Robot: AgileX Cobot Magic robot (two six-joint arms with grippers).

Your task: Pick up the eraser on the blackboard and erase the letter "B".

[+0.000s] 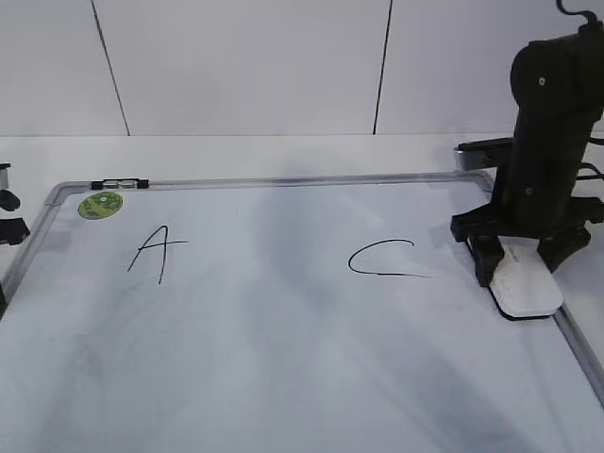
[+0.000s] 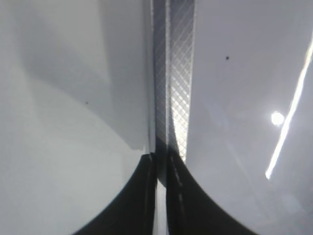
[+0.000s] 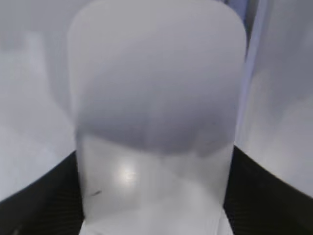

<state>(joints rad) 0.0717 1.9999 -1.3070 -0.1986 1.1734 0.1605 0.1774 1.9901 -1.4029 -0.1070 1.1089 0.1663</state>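
The blackboard [image 1: 283, 377] is a white dry-erase board with a grey frame, lying flat. It shows a black "A" [image 1: 156, 250] and a black "C" [image 1: 382, 258]. Between them no letter "B" shows, only faint grey smears. My right gripper [image 1: 521, 255] is shut on the white eraser [image 1: 527, 283], which rests at the board's right edge. In the right wrist view the eraser [image 3: 156, 98] fills the space between the fingers [image 3: 156, 196]. My left gripper [image 2: 161, 161] is shut and empty over the board's left frame [image 2: 176, 88].
A round green sticker [image 1: 100, 204] sits in the board's far left corner, and a small black clip [image 1: 120, 183] is on the far frame. A white table and a white wall lie beyond the board. Parts of the left arm [image 1: 8, 217] show at the left edge.
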